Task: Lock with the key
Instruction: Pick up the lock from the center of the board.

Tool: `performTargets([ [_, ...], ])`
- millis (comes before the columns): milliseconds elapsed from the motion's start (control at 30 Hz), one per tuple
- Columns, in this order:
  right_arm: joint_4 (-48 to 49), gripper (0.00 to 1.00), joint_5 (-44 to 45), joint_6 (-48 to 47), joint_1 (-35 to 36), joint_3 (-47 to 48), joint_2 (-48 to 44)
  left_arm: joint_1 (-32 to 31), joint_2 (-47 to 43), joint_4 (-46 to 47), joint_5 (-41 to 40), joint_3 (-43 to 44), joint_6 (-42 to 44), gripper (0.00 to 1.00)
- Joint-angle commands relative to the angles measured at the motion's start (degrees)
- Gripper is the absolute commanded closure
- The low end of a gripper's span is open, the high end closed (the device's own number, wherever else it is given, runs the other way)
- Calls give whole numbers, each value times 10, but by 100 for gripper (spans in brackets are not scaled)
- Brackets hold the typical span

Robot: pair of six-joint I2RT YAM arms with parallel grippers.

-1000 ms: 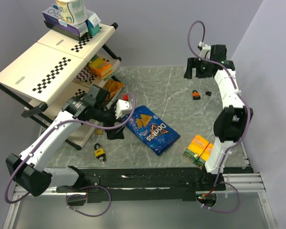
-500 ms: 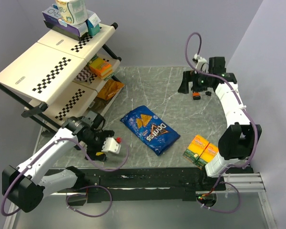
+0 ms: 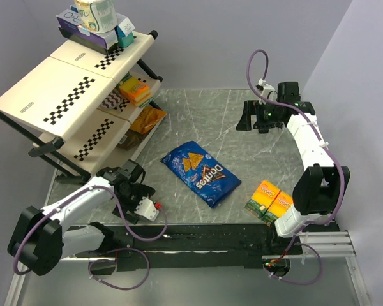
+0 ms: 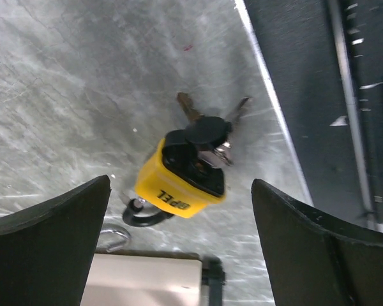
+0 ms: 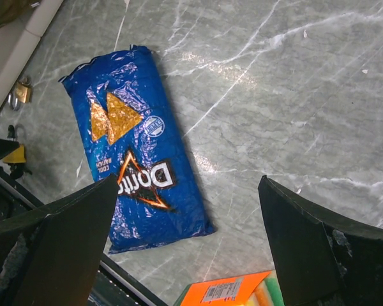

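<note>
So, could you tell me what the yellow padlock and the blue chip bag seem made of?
The yellow padlock seems cased in matte yellow plastic, dull with printed lettering; its shackle looks like dark metal. The blue chip bag looks like glossy plastic film, given its crinkles and glare.

1x left arm (image 3: 70,204): folded low, elbow close to base, forearm running out to the right.
1x left gripper (image 3: 138,195): pointed down, jaws spread wide, no grip; black fingers (image 4: 48,223) at both edges of wrist view.
1x right arm (image 3: 309,137): upper link upright, forearm reaching fwd, wrist turned left.
1x right gripper (image 3: 254,120): held high, jaws wide apart, no grip; fingers (image 5: 57,248) dark, scuffed.
</note>
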Motion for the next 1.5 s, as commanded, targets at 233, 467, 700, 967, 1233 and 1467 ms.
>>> performTargets([
  [233,3,1,-10,4,0,2,-15,9,69,84,-6,-11,57,14],
  [467,4,1,-16,12,0,7,-4,8,152,86,113,92,-68,58],
  [700,4,1,-23,13,-1,9,0,8,200,87,160,152,-181,75],
  [967,35,1,-98,56,25,-56,-21,8,143,122,188,182,-290,94],
  [1233,184,1,-233,221,110,-186,-56,-7,75,168,182,228,-403,99],
  [1467,348,1,-247,375,189,-236,-63,-46,60,178,164,266,-466,99],
])
